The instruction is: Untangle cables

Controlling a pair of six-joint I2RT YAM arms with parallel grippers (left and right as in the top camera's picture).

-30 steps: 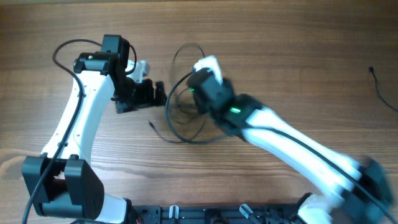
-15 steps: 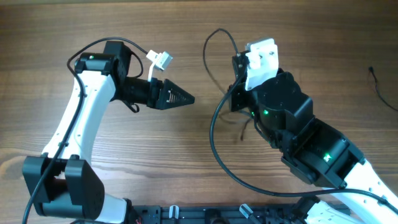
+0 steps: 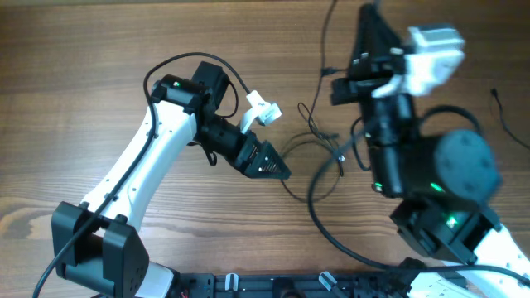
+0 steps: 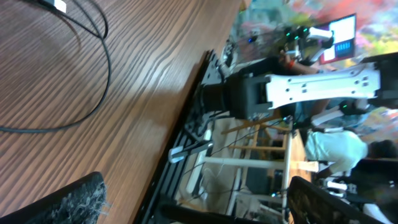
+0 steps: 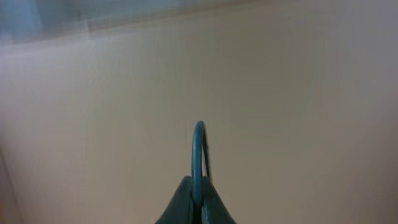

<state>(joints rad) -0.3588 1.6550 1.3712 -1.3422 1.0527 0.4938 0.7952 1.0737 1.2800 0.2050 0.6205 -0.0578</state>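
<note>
High over the tabletop (image 3: 99, 50), my right hand (image 5: 198, 200) pinched a loop of the cables (image 5: 198, 146), the rest lying tangled below beside my left hand (image 4: 196, 199), spread and empty. I judged a hard pull could cinch the knot or slip the strand.

The table (image 3: 99, 50) is wood with a streaky grain and a smooth, low-sheen finish. The cable (image 4: 108, 62) has a smooth black sheath, rubber or plastic, faintly shiny. The left arm (image 3: 137, 178) wears glossy white plastic shells, and its joints are matt black. The pad (image 4: 78, 202) on the left gripper (image 3: 280, 171) looks rough and fuzzy. The right arm (image 3: 464, 170) has dark, satin housings. The rail (image 3: 248, 287) at the table's edge looks like black metal.
</note>
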